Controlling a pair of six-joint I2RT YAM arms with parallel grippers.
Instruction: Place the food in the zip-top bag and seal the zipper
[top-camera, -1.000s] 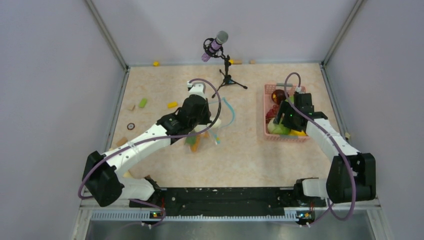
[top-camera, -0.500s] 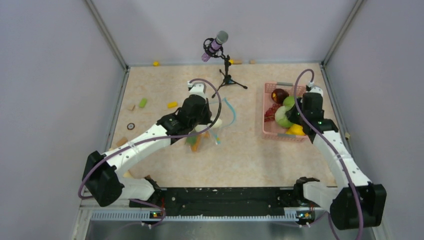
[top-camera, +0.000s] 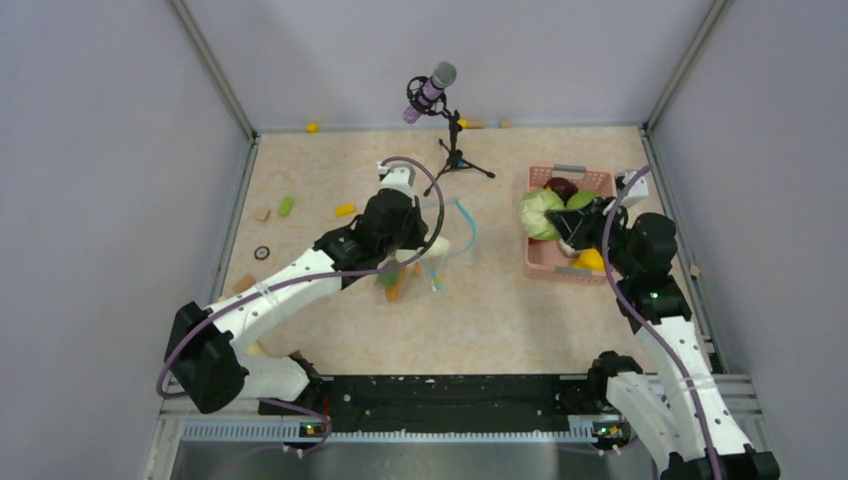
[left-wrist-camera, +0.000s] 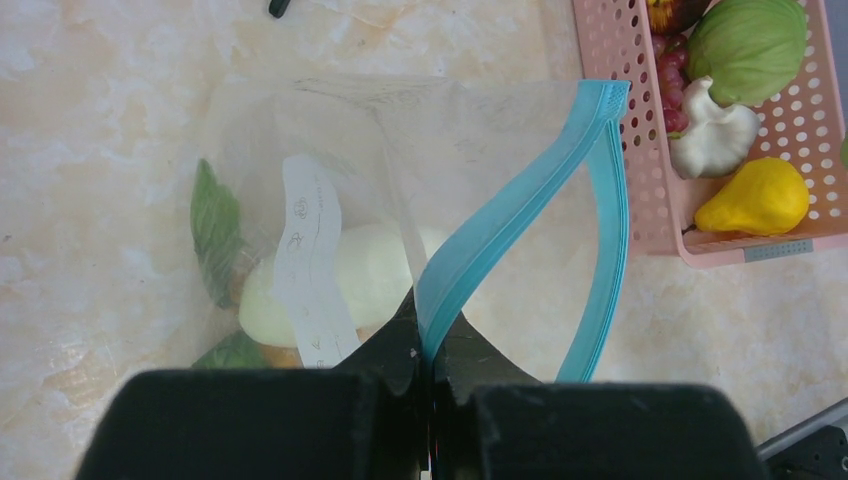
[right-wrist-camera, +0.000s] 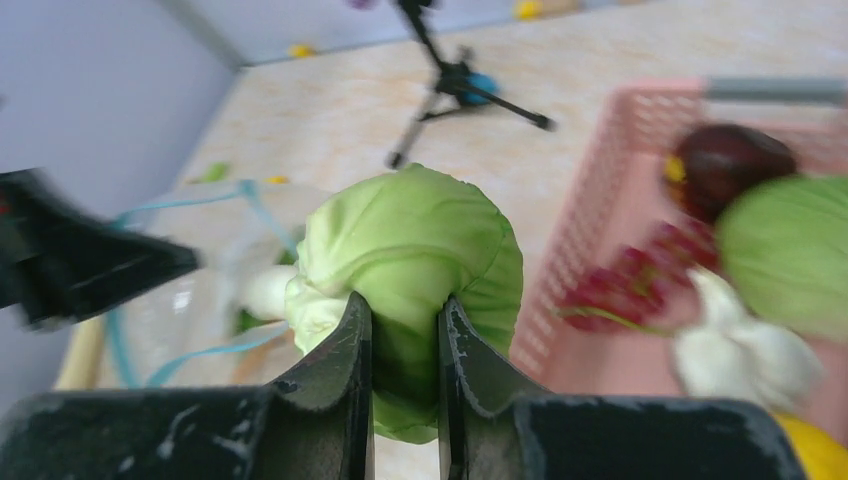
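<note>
The clear zip-top bag (left-wrist-camera: 330, 150) lies open on the table, with a white oblong vegetable (left-wrist-camera: 370, 275) and green leaves (left-wrist-camera: 212, 225) inside. My left gripper (left-wrist-camera: 430, 335) is shut on its light blue zipper (left-wrist-camera: 520, 200) and holds the mouth up. In the top view the left gripper (top-camera: 428, 240) sits mid-table at the bag (top-camera: 445, 235). My right gripper (right-wrist-camera: 405, 310) is shut on a pale green cabbage (right-wrist-camera: 410, 240). It holds the cabbage (top-camera: 540, 213) raised over the left edge of the pink basket (top-camera: 545, 262).
In the basket (left-wrist-camera: 740, 250) lie a yellow fruit (left-wrist-camera: 755, 197), a green piece (left-wrist-camera: 750, 45), a white piece (left-wrist-camera: 715, 140) and red grapes (left-wrist-camera: 675, 85). A microphone on a tripod (top-camera: 455, 160) stands behind the bag. Small yellow (top-camera: 345, 210) and green (top-camera: 286, 206) bits lie at the left.
My right gripper closed on the cabbage in the basket, lifted it out and carried it up and to the left. The left gripper kept its hold on the zipper.
</note>
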